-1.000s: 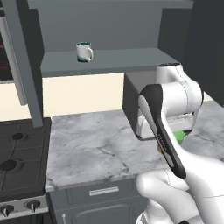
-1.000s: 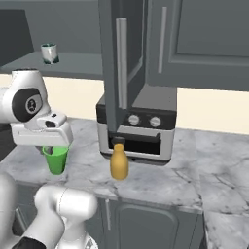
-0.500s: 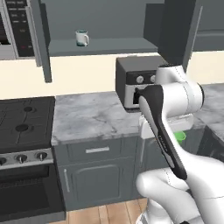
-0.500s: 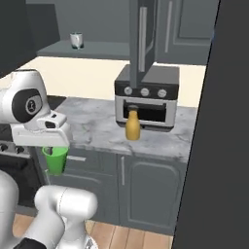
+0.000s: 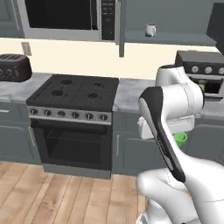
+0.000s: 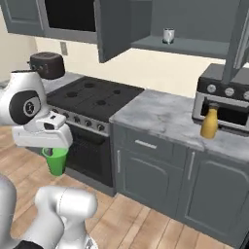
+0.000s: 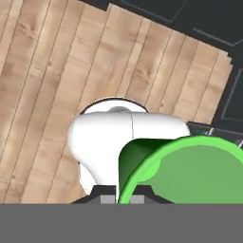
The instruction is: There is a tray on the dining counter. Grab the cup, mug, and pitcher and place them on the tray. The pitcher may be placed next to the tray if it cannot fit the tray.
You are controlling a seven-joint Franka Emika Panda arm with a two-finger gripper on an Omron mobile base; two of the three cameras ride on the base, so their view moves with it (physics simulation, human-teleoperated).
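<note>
Right base view shows your gripper (image 6: 54, 149) clenched on the small bright green handleless cup (image 6: 55, 161), hanging over the wooden floor (image 6: 141, 228). A swing could slip it loose. The mustard-yellow bottle-shaped pitcher (image 6: 209, 122) stands on the far-right marble worktop (image 6: 160, 115); the cup looks empty.

Even, shadowless rendered light, mildly soft throughout; the cabinets above the stove (image 5: 72, 92) read dim, the wall behind it bright
</note>
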